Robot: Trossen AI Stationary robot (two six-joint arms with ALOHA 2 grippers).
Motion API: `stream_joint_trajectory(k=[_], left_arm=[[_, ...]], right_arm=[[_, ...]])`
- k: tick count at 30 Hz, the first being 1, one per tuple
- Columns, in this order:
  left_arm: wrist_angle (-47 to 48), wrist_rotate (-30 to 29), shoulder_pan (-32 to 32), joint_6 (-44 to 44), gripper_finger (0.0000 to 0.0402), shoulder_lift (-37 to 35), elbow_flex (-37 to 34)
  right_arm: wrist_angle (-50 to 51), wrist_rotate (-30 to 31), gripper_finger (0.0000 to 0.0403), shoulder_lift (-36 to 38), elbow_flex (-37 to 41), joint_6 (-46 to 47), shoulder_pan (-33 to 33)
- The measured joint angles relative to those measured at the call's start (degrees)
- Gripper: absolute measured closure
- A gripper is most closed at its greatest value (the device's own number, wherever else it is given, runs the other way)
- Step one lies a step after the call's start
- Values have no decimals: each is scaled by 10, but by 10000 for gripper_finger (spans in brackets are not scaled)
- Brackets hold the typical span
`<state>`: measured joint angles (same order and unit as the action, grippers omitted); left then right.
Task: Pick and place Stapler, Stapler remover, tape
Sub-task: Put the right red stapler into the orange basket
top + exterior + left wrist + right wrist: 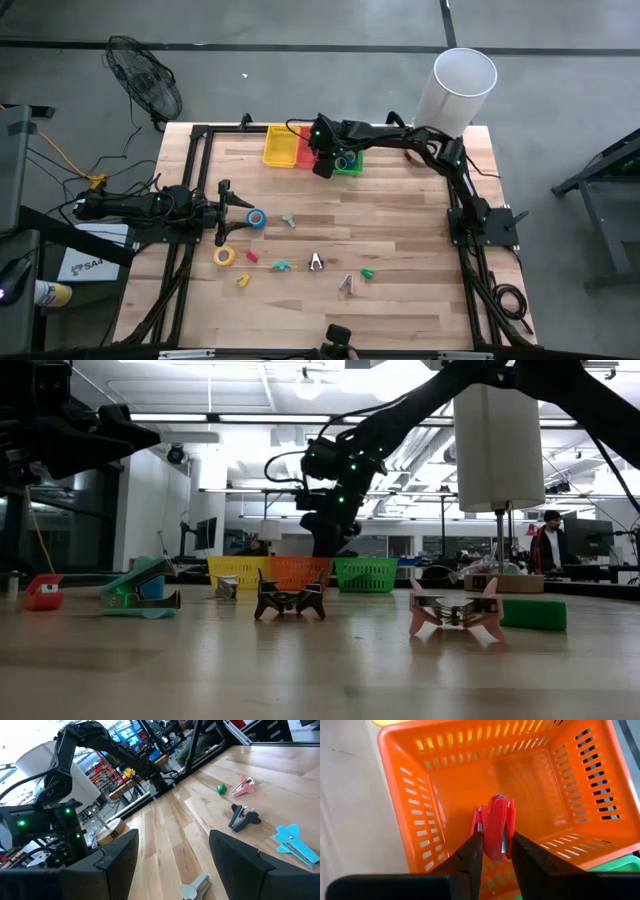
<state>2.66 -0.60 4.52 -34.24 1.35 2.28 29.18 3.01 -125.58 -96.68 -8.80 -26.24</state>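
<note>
Your left end effector (228,211): fingers spread, empty, well above the wooden worktop (400,310) at its left side. Just beside it lies a blue ring-shaped tape roll (257,218); a yellow ring-shaped tape roll (224,256) lies nearer the front edge. Mid-worktop: a teal plastic staple remover (282,265), then a dark claw-shaped staple remover (316,262). Your right end effector (496,851): clamped on a small red stapler (495,825), held above the orange slotted plastic basket (420,780) at the rear edge.
</note>
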Motion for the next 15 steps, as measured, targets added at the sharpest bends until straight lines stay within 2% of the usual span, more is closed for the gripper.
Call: stream_joint_trajectory(k=[15], left_arm=[[0, 0, 0, 0, 163, 0, 0]], right_arm=[[-2, -6, 279, 0, 0, 0, 0]])
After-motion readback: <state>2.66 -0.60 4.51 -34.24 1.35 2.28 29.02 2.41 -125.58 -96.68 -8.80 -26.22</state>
